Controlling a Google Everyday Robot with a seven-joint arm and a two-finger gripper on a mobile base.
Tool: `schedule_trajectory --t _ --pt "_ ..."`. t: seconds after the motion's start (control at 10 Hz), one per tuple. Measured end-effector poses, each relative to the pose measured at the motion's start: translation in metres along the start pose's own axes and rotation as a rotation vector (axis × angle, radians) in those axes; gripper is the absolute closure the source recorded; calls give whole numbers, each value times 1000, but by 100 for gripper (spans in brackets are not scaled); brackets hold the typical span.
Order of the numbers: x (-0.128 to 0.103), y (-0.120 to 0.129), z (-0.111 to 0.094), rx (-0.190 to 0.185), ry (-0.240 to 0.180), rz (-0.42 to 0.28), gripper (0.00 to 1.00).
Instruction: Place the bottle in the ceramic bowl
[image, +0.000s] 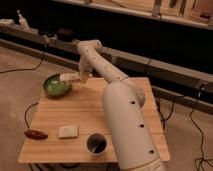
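Note:
The green ceramic bowl (55, 86) sits at the far left corner of the wooden table (75, 116). My gripper (80, 76) is at the end of the white arm, just right of the bowl's rim and above the table. It is shut on the whitish bottle (69, 77), which lies level with its free end reaching left over the bowl's right rim.
A white cup with a dark inside (96, 143) stands at the table's front edge. A pale square pad (67, 131) lies front left. A reddish-brown oblong object (36, 134) lies at the front left corner. Cables run over the floor around the table.

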Motion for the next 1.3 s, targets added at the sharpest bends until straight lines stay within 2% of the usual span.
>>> schedule_trajectory --t 0.3,0.7,0.9,1.0,1.2,1.3 --pt "40 29 21 -99 1 -110 89" --pt "73 42 36 -205 37 -232 87" --pt "82 39 42 -235 42 -289 72" --pt "82 36 48 -244 28 -307 60" --pt "75 35 53 -261 -1 -298 42" --pt "71 37 52 -280 -16 -281 29"
